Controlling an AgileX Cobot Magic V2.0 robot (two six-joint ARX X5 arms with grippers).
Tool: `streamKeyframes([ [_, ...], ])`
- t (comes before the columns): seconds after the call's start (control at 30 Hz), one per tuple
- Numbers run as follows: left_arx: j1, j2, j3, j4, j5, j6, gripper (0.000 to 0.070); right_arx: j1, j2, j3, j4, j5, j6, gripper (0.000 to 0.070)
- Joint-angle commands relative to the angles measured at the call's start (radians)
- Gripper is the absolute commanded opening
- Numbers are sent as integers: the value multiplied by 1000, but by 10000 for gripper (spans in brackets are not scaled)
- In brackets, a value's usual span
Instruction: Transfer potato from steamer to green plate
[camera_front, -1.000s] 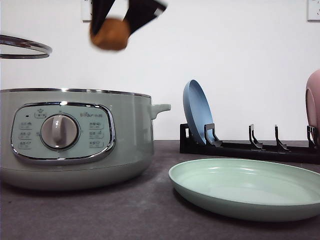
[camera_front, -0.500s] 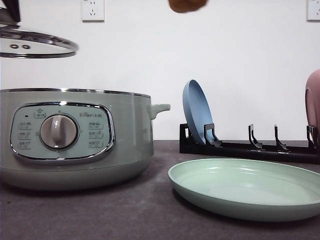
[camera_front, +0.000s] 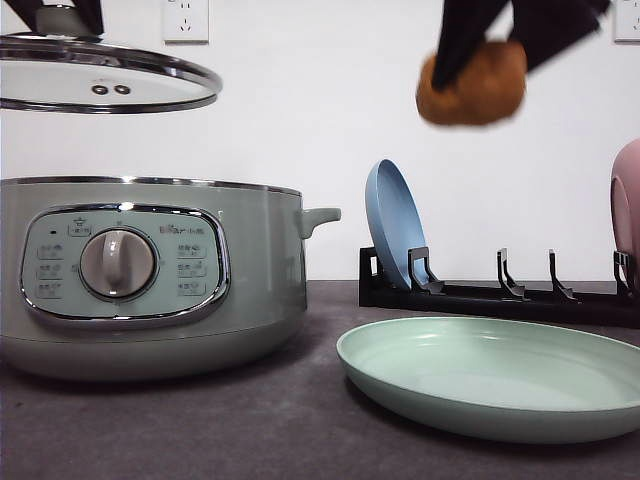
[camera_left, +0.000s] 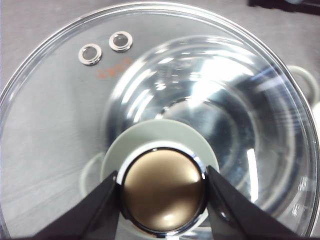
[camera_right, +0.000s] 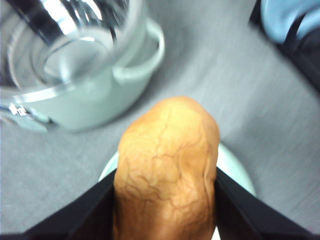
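Front view: the right gripper (camera_front: 478, 75) clamps the potato (camera_front: 472, 87) high in open air above the green plate (camera_front: 495, 375), right of the steamer (camera_front: 150, 275).

Left wrist view: the left gripper (camera_left: 162, 192) pinches the lid (camera_left: 150, 75) by its knob (camera_left: 163, 190).

Right wrist view: the potato (camera_right: 166, 167) hangs over the plate's near rim (camera_right: 235, 165), clear of the steamer (camera_right: 95, 75).

Front camera low at the table (camera_front: 250, 430) edge, facing the wall, both wrist cameras close, looking down, sharing the steamer (camera_front: 150, 280).

Matte potato (camera_front: 472, 85) — glossy glass lid (camera_front: 105, 85).
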Motion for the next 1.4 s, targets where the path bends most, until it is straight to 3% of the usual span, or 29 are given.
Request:
streamKeyframes([
  [0.0, -11, -10, 29, 30, 4, 9, 1, 6, -5, -57, 52, -2, 73, 194],
  [0.37, -50, -10, 29, 30, 4, 9, 1, 7, -12, -385, 380, 22, 268, 195],
  [0.53, -56, -10, 29, 30, 4, 9, 1, 10, 17, -457, 484, 54, 316, 196],
  [0.77, -56, -10, 29, 30, 4, 9, 1, 12, 114, -462, 507, 59, 320, 221],
  [0.97, -61, -10, 29, 30, 4, 9, 1, 12, 152, -462, 499, 54, 319, 372],
  [1.07, -68, -10, 29, 30, 4, 9, 1, 12, 152, -462, 495, 51, 318, 390],
  [1.17, -77, -10, 29, 30, 4, 9, 1, 12, 151, -462, 496, 50, 319, 486],
  [1.37, -101, -9, 29, 31, 4, 9, 1, 10, 145, -459, 497, 51, 318, 574],
])
